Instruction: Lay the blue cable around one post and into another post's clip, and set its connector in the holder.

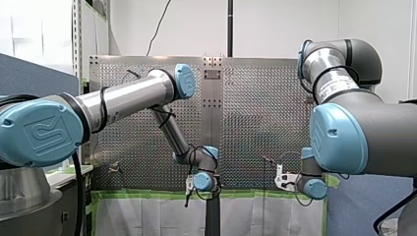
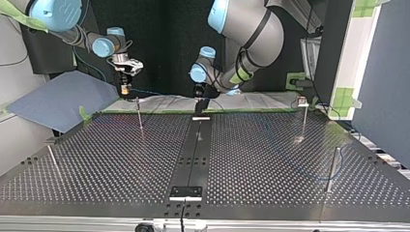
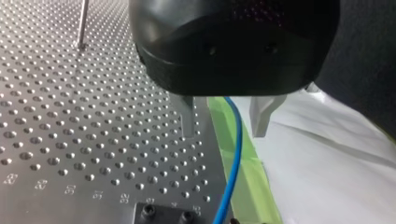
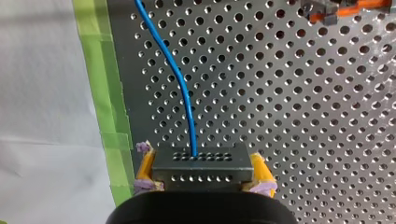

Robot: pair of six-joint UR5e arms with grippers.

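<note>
The perforated table (image 2: pixel 270 154) is a metal plate with a dark centre strip (image 2: pixel 193 154) running from the arm-side edge to the opposite edge. Green tape (image 4: pixel 100 79) borders the arm-side edge, and a white cloth (image 3: pixel 327 154) lies beyond it. A blue-grey sheet (image 2: pixel 63 99) lies off the corner at the top view's left. Thin posts stand on the plate: one (image 2: pixel 139 113) near the arm-side edge, one (image 2: pixel 303 118) toward the corner at the top view's right, and others nearer the side edges. The right gripper (image 4: pixel 204 170) hangs over the arm-side edge with its yellow pads (image 4: pixel 147 165) clamped on the dark connector (image 4: pixel 201 161). The blue cable (image 4: pixel 180 79) leaves the connector and runs across the plate just inside the tape. An orange and black fixture (image 4: pixel 345 9) lies farther in. The left gripper (image 3: pixel 226 123) hangs over the same edge by the centre strip. Its metal fingers (image 3: pixel 189 116) stand apart, and the cable passes between them ungripped.
</note>
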